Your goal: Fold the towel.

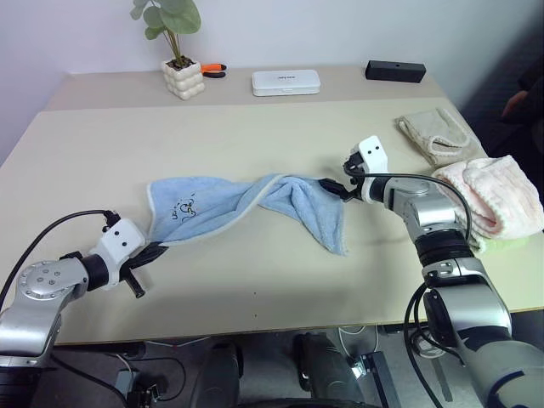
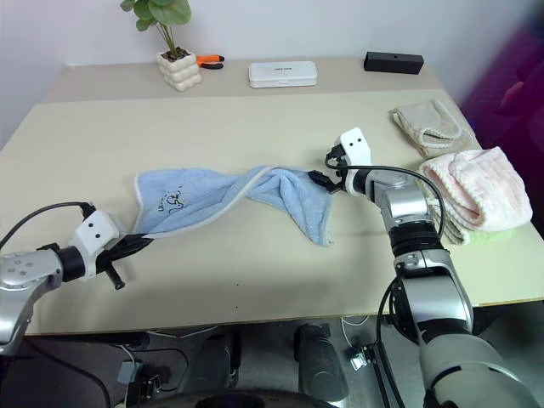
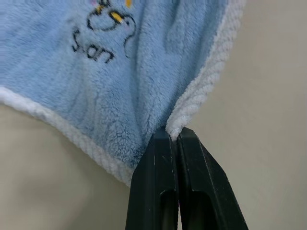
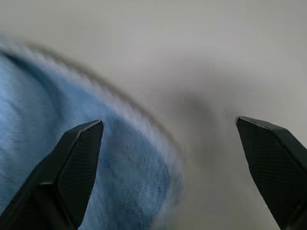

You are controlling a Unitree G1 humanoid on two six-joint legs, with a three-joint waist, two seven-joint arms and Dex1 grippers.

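Towel (image 1: 246, 204) stretches crosswise between our arms: left gripper (image 1: 153, 251) clamps its near corner (hem pinched), right gripper (image 1: 337, 187) gapes beside its far end.

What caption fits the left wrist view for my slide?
Left gripper shut on the white-hemmed corner of the blue towel, near its embroidered mark.

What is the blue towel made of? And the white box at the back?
The towel looks like soft, fluffy terry or fleece: the left wrist view shows fuzzy pile and a ribbed white hem. The box looks like smooth hard plastic with rounded corners, though painted metal is possible.
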